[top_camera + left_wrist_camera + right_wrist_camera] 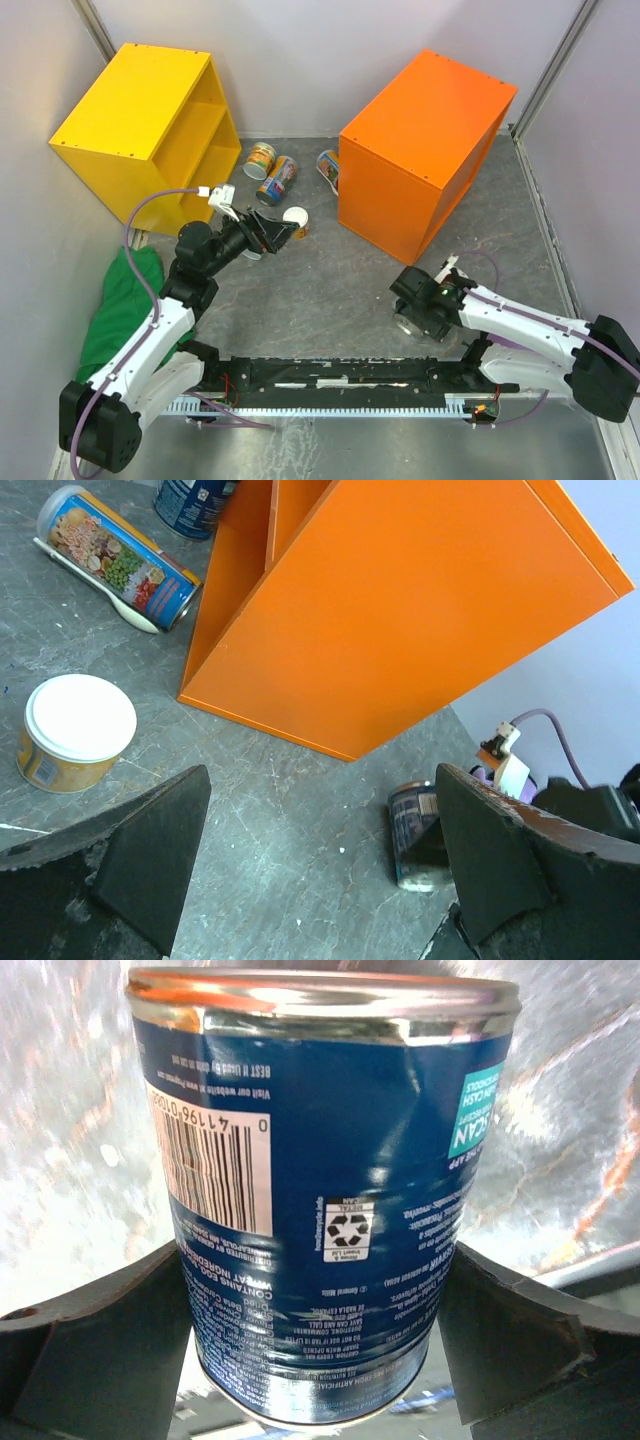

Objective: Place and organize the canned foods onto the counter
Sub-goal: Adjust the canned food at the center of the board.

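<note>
The left hand (320, 810) gapes wide above the worktop (330, 300). The right hand (412, 308) straddles a blue tin (320, 1210) toward the worktop's near edge, in front of the orange cabinet (430, 130). Whether it is clamped on the tin, I cannot tell.

The left arm (150, 335) rises from its base and bends forward at the elbow, wrist stretched toward the middle. The left gripper (285, 232) hangs above the table, its fingers (150, 850) spread wide with nothing between them. The right arm (530, 325) lies low and reaches leftward. The right gripper (408, 315) sits down at the table, with one finger on each side of a blue-labelled tin (330, 1210). Whether they press it cannot be told.
</note>
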### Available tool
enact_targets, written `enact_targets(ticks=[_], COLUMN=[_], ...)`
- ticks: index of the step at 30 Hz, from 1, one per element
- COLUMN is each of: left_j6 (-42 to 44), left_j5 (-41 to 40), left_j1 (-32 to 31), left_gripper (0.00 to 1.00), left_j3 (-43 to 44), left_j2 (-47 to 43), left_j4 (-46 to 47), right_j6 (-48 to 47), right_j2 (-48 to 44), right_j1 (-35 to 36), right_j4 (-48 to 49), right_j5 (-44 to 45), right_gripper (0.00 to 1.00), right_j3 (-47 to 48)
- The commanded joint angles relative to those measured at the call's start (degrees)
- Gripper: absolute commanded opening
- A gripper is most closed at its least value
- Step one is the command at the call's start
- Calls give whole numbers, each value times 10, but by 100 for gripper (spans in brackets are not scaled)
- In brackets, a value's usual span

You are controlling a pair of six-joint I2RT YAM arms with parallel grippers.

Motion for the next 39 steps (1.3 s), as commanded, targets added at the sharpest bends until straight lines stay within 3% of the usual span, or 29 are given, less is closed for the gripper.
enact_targets(ticks=[1, 8, 15, 28, 39], left_j6=[-22, -22, -23, -33, -127], left_j5=[-20, -29, -39, -45, -21], left_j1=[-5, -9, -12, -12, -12], left_gripper=[99, 99, 99, 99, 99], left_j3=[-1, 2, 12, 21, 13], left_j2=[-22, -39, -54, -58, -28], left_j4=[-1, -28, -50, -66, -35], right_j6=[-60, -149, -217, -297, -370], right_j2=[11, 106, 214, 287, 308], right_j1=[82, 227, 296, 296, 243], right_j4=[-34, -67, -127, -203, -189], right_j5=[3, 24, 46, 110, 63], right_gripper=[1, 1, 1, 2, 6], right_j3=[63, 182, 312, 460, 491])
